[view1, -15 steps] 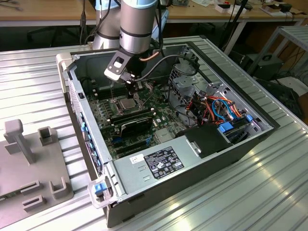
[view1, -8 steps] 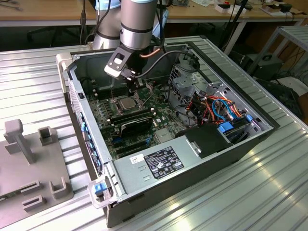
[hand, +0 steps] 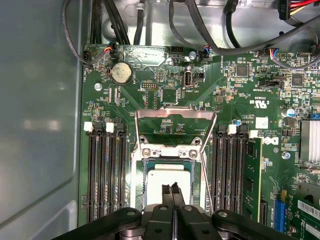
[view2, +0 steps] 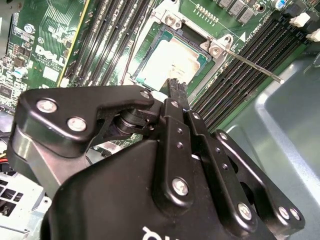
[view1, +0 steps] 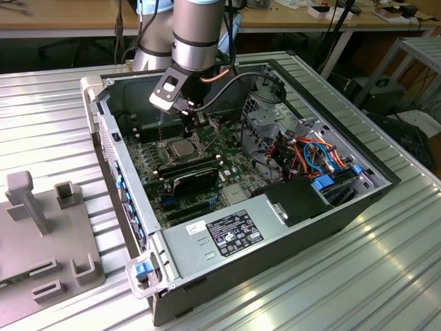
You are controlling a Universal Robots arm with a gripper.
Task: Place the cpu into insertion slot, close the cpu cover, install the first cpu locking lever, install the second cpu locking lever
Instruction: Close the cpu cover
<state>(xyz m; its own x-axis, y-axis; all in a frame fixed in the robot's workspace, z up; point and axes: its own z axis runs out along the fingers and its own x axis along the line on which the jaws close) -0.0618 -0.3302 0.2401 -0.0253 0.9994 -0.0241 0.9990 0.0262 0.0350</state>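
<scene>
The robot's claw (hand: 173, 188) hangs low inside the open computer case (view1: 124, 181), which sits on a ribbed metal table (view1: 62, 103). In both wrist views the two black fingers (view2: 178, 90) are pressed flat together with no gap, and nothing is held between them. Their tips are right over the cpu (hand: 167, 175), but I cannot tell if they touch it. The cpu is a flat, square, silver chip, and it lies flat inside the insertion slot (hand: 145, 180) on the green circuit board (hand: 165, 95). The cpu cover (hand: 175, 113) is a thin metal frame with a big square window. It is swung open, away from the chip, and the green board shows through its window. A thin metal locking lever (hand: 206, 175) runs along one side of the slot and is not clipped down; in the second wrist view it sticks out as a long shiny rod (view2: 255, 65). Long black memory slots (hand: 105, 175) line both sides of the slot. A round silver coin battery (hand: 121, 73) sits near a corner of the board, past the open cover. In the exterior view the claw (view1: 189, 124) is just above the cpu (view1: 180, 147), and a long black card (view1: 196, 176) lies just beside the slot, nearer the middle of the case.
</scene>
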